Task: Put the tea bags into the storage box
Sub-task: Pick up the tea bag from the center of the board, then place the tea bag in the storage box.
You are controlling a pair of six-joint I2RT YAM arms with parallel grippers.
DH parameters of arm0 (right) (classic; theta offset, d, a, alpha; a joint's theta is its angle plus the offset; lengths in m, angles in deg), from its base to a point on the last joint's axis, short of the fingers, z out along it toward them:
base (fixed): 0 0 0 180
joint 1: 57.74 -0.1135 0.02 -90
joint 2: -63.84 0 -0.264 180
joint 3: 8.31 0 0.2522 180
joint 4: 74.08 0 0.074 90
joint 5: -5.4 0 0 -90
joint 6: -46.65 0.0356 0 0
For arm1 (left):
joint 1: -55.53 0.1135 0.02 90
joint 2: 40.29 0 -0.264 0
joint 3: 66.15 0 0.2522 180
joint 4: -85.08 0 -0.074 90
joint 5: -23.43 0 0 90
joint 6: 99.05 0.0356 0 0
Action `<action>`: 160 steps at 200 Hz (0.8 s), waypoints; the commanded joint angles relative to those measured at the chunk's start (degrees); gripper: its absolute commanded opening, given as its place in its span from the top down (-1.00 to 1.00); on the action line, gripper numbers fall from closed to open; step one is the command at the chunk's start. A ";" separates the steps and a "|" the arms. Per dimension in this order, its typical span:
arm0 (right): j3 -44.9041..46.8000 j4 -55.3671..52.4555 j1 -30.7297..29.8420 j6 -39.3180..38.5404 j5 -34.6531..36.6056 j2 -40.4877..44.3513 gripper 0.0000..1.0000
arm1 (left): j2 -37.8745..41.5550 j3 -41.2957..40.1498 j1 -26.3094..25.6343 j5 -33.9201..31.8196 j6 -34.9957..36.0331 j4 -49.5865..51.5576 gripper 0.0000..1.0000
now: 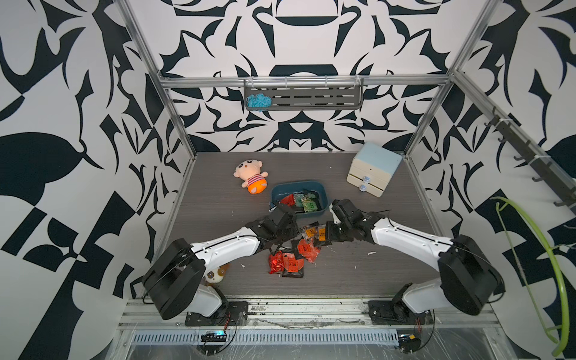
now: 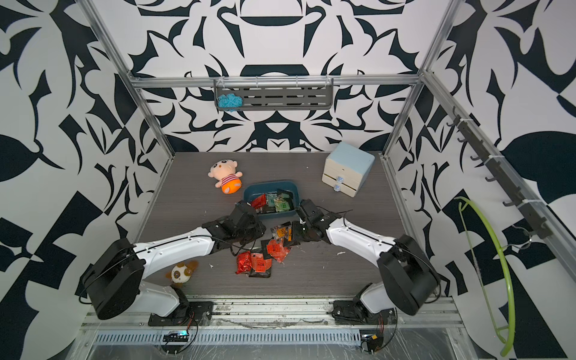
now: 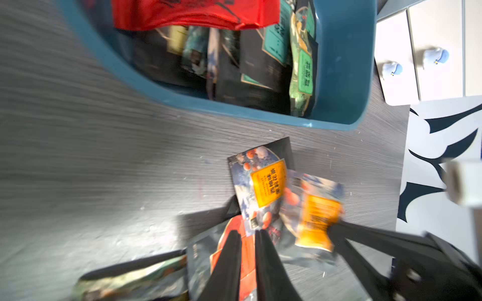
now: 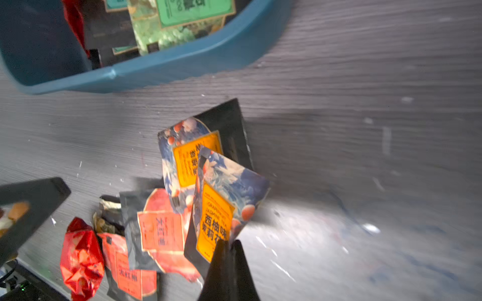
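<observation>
1. Right gripper (image 4: 229, 243): jaws pinched fully together on the bottom edge of an orange-label tea bag (image 4: 221, 200). The bag stands up off the tabletop (image 1: 218, 233), with only that edge clamped.
2. Left gripper (image 3: 247, 233): narrow gap, tips over the loose pile. Cannot tell whether anything is pinched.
3. Storage box (image 1: 283, 190) sits at 12 o'clock of both grippers in both top views, just past them. It holds several tea bags (image 4: 193, 10). The other loose ones lie at 7 to 9 o'clock of the right gripper.
4. Step in hand, by judgement: carry the held bag over the near wall and drop it.
5. To do it well:
   - Lift first so the free end clears the rim.
   - Move slowly, because an edge grip on slick foil can slip.
   - Release over the bare floor at the box's 10 o'clock corner.
   - Watch the second orange-label bag (image 4: 187, 156), which overlaps the held one and may drag along.
   - The left arm is close, so leave it room.
6. Materials:
   - The bags are flat glossy crinkled foil with square matte labels. One red bag (image 4: 80, 258) is crumpled and puffy.
   - The box is smooth teal plastic with low walls, rounded corners and no lid.
   - The tabletop is matte dark grey woodgrain.
</observation>
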 commanded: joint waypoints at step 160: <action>-36.00 -5.05 9.09 -6.23 -6.16 -22.05 1.00 | 19.50 -13.78 4.82 -11.89 -0.46 7.09 0.47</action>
